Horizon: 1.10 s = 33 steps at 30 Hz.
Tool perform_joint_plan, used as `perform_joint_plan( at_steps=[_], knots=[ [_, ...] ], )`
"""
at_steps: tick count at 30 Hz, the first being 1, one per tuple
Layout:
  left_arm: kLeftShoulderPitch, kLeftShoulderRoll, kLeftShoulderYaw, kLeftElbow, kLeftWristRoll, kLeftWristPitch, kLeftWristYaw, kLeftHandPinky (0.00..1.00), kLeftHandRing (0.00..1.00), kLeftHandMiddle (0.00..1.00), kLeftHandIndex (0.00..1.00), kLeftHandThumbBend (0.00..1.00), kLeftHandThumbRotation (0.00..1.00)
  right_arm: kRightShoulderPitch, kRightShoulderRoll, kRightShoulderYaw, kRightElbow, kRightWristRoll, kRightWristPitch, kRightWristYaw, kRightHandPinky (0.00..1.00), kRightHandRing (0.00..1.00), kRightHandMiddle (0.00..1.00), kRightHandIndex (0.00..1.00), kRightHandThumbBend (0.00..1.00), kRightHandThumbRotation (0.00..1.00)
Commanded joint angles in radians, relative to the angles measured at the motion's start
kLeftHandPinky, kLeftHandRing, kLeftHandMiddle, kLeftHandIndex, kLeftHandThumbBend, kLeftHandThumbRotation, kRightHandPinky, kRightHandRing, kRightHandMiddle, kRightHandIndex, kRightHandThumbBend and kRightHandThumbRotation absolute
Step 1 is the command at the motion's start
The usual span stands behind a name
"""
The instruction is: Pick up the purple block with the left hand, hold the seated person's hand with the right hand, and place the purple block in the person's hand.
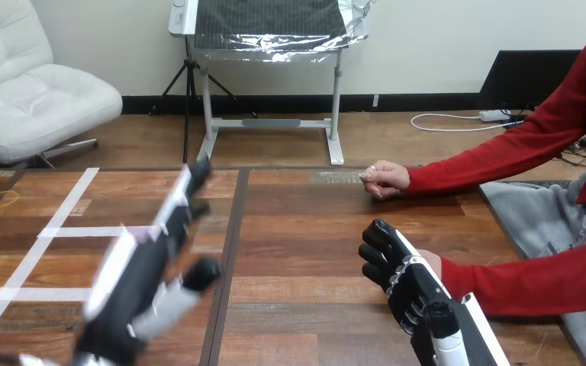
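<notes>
My left hand [149, 267] hovers over the left half of the table with its fingers straight, pointing away from me, and its thumb sticking out to the right. It holds nothing that I can see. A small pale purple patch [146, 232] shows at this hand's left edge, on the tape line, too blurred to tell whether it is the purple block. My right hand [400, 278] lies over the person's near hand [429, 258], of which only a sliver shows beside the red sleeve. The person's far hand [384, 179] rests closed on the table further back.
White tape lines [61, 231] mark the table's left part, with a thin yellow ring [2, 198] at the far left. A dark seam [233, 252] runs down the table's middle. The person's red-sleeved arms [534, 278] and grey lap fill the right side.
</notes>
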<state>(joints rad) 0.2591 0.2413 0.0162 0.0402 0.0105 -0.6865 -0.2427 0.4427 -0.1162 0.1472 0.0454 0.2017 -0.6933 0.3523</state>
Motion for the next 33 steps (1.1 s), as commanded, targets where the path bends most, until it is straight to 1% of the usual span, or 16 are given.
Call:
perform_joint_plan(
  at_steps=[1, 2, 4, 6, 8, 9, 11, 13, 17, 18, 22, 25, 27, 29, 33],
  knots=[
    [-0.196, 0.054, 0.061, -0.006, 0.025, 0.032, 0.029, 0.92, 1.00, 1.00, 1.00, 0.96, 0.93, -0.075, 0.015, -0.015, -0.026, 0.003, -0.005, -0.007, 0.95, 0.95, 0.95, 0.94, 0.74, 1.00],
    [-0.219, 0.067, 0.066, 0.002, 0.026, 0.038, 0.025, 0.91, 1.00, 1.00, 1.00, 0.97, 0.92, -0.076, 0.015, -0.014, -0.027, 0.005, -0.001, -0.006, 0.95, 0.95, 0.95, 0.94, 0.74, 1.00],
    [-0.243, 0.082, 0.070, 0.011, 0.027, 0.044, 0.021, 0.91, 1.00, 1.00, 1.00, 0.95, 0.90, -0.077, 0.015, -0.013, -0.028, 0.008, 0.004, -0.004, 0.95, 0.95, 0.95, 0.94, 0.75, 1.00],
    [-0.278, 0.100, 0.075, 0.028, 0.018, 0.057, 0.011, 0.92, 1.00, 1.00, 1.00, 0.94, 0.87, -0.080, 0.016, -0.013, -0.024, 0.008, 0.000, -0.003, 0.95, 0.95, 0.95, 0.94, 0.76, 1.00],
    [-0.305, 0.113, 0.079, 0.040, 0.012, 0.075, 0.005, 0.94, 1.00, 1.00, 1.00, 0.93, 0.85, -0.082, 0.017, -0.014, -0.020, 0.007, -0.004, -0.003, 0.95, 0.95, 0.95, 0.94, 0.76, 1.00],
    [-0.316, 0.118, 0.080, 0.044, 0.011, 0.084, 0.003, 0.96, 1.00, 1.00, 1.00, 0.92, 0.81, -0.083, 0.017, -0.014, -0.019, 0.005, -0.006, -0.003, 0.95, 0.95, 0.95, 0.94, 0.76, 1.00],
    [-0.342, 0.131, 0.083, 0.062, 0.010, 0.094, -0.003, 0.97, 1.00, 1.00, 1.00, 0.92, 0.79, -0.086, 0.018, -0.014, -0.016, 0.006, -0.009, -0.002, 0.95, 0.95, 0.95, 0.93, 0.76, 1.00],
    [-0.362, 0.141, 0.083, 0.080, 0.009, 0.095, -0.007, 0.98, 1.00, 1.00, 1.00, 0.90, 0.77, -0.088, 0.019, -0.014, -0.014, 0.007, -0.010, -0.001, 0.95, 0.95, 0.95, 0.93, 0.76, 1.00],
    [-0.409, 0.166, 0.083, 0.111, 0.020, 0.119, -0.015, 0.99, 1.00, 1.00, 1.00, 0.88, 0.74, -0.091, 0.018, -0.013, -0.014, 0.006, -0.009, -0.001, 0.95, 0.95, 0.95, 0.93, 0.78, 1.00],
    [-0.419, 0.171, 0.082, 0.119, 0.021, 0.125, -0.017, 1.00, 1.00, 1.00, 1.00, 0.87, 0.72, -0.092, 0.019, -0.014, -0.013, 0.004, -0.011, -0.002, 0.95, 0.95, 0.95, 0.93, 0.78, 1.00],
    [-0.461, 0.192, 0.078, 0.160, 0.032, 0.129, -0.029, 1.00, 1.00, 1.00, 1.00, 0.85, 0.69, -0.092, 0.021, -0.014, -0.016, -0.002, -0.010, -0.007, 0.95, 0.95, 0.95, 0.93, 0.79, 1.00],
    [-0.490, 0.208, 0.074, 0.187, 0.039, 0.143, -0.040, 1.00, 1.00, 1.00, 1.00, 0.84, 0.68, -0.093, 0.020, -0.014, -0.018, -0.003, -0.011, -0.007, 0.95, 0.95, 0.95, 0.94, 0.79, 1.00],
    [-0.508, 0.227, 0.068, 0.195, 0.075, 0.171, -0.038, 1.00, 1.00, 1.00, 1.00, 0.85, 0.68, -0.094, 0.020, -0.015, -0.018, -0.006, -0.012, -0.008, 0.95, 0.95, 0.95, 0.94, 0.79, 1.00],
    [-0.527, 0.243, 0.063, 0.210, 0.106, 0.185, -0.036, 1.00, 1.00, 1.00, 1.00, 0.85, 0.68, -0.096, 0.020, -0.016, -0.018, -0.007, -0.013, -0.009, 0.95, 0.96, 0.95, 0.94, 0.79, 1.00],
    [-0.569, 0.268, 0.052, 0.255, 0.159, 0.184, -0.034, 1.00, 1.00, 1.00, 1.00, 0.85, 0.68, -0.101, 0.020, -0.016, -0.015, -0.004, -0.016, -0.007, 0.95, 0.96, 0.95, 0.94, 0.80, 1.00]
  ],
)
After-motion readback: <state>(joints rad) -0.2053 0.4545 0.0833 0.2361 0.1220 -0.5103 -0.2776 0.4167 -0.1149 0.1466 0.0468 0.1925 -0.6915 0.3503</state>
